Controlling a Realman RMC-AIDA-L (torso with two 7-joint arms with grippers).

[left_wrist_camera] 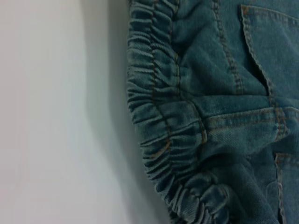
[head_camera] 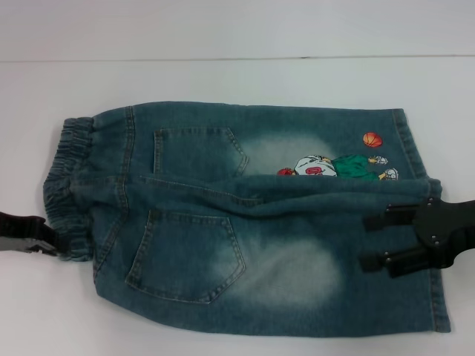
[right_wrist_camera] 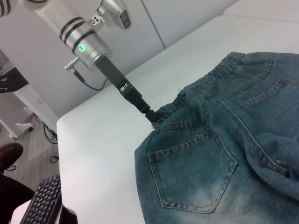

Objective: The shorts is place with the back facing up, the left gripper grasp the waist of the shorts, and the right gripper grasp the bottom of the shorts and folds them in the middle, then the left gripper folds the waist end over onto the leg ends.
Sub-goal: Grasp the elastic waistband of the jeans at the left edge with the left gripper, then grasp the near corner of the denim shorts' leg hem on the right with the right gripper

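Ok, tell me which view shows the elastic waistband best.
The left wrist view: the elastic waistband runs down the middle of the frame, its gathers and stitching clear. The head view shows it whole but small at the shorts' left end, by the left pincer. The right wrist view shows only a far stretch of it.

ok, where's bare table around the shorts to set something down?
Free: the table strip beyond the shorts' far edge, and the near-left corner below the waistband. Crowded: the waist end, where the left gripper sits at the elastic, and the leg end, where the right gripper lies over the hem. Near edge is mostly denim.
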